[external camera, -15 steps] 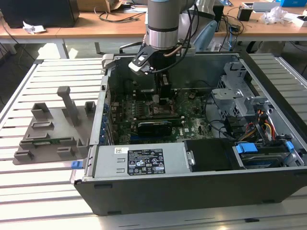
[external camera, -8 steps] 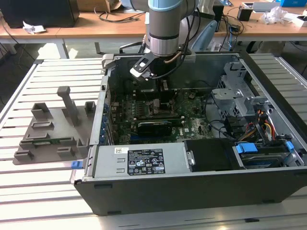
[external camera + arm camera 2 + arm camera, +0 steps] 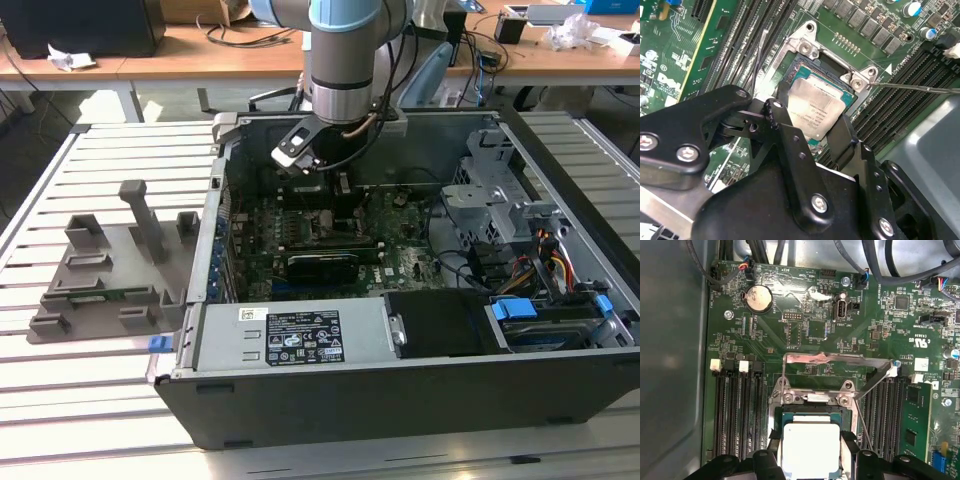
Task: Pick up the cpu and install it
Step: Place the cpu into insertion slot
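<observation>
Betw. gripper [image 3: 811, 454] jaws: cpu [image 3: 810, 440], over socket [image 3: 812, 397]

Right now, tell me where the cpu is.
In both wrist views, the cpu is gripped by the hand at the open socket frame.

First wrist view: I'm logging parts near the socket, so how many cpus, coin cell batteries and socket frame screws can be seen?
cpu: 1
coin cell battery: 1
socket frame screws: 2
Total: 4
</observation>
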`<move>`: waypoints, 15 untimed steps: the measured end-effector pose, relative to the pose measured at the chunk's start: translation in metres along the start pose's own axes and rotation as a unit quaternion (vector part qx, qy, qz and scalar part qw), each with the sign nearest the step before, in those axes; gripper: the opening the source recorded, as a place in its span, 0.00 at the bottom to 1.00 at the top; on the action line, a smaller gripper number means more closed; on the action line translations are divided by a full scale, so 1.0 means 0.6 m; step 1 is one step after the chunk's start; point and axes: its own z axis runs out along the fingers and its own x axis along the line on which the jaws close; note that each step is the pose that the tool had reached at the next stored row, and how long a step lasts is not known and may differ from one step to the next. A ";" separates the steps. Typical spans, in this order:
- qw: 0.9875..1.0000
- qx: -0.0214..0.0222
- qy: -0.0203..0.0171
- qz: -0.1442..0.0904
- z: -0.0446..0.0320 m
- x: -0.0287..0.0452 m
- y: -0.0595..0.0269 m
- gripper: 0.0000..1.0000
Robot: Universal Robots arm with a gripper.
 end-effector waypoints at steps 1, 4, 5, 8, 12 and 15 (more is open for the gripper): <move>1.000 0.000 0.000 0.001 0.001 -0.001 0.000 0.55; 1.000 0.000 0.000 0.002 0.004 -0.004 0.000 0.55; 1.000 0.000 0.000 0.002 0.004 -0.005 0.000 0.55; 1.000 0.001 0.000 0.008 0.006 -0.005 0.000 0.55; 1.000 0.001 0.000 0.010 0.008 -0.005 0.000 0.55; 1.000 0.001 0.000 0.010 0.010 -0.005 0.000 0.55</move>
